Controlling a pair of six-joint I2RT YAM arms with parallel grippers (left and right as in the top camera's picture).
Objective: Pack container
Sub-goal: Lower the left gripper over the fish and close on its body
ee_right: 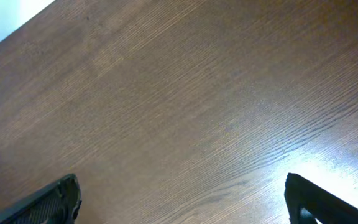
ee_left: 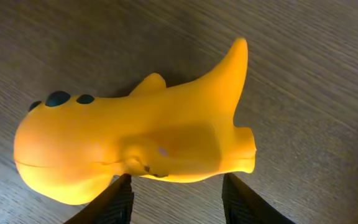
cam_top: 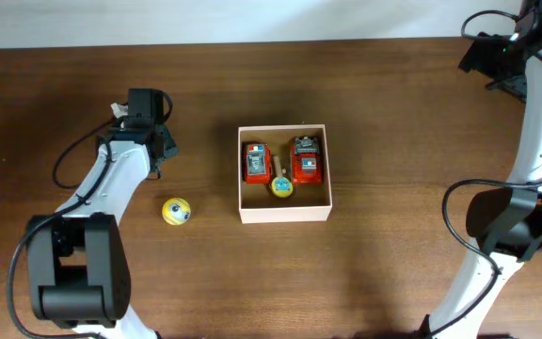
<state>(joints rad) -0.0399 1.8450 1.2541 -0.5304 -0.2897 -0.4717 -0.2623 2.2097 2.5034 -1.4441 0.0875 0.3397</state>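
We see the square white-walled cardboard container (cam_top: 284,212) at the frame's centre, already holding two red toys (cam_top: 256,162) and a small yellow one (cam_top: 281,187). Our left gripper (ee_left: 176,198), at left, hovers above a yellow rubber whale-like toy (ee_left: 129,146), fingers apart. We judge grasping is underway; next, closing and lifting. The right gripper (ee_right: 179,199), spread wide, idles over bare wood. A yellow ball (cam_top: 176,212) waits left of the box.

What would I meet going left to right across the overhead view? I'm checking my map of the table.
Left claw → yellow ball → container, holding a red toy, a small yellow toy, and another red toy → right arm.
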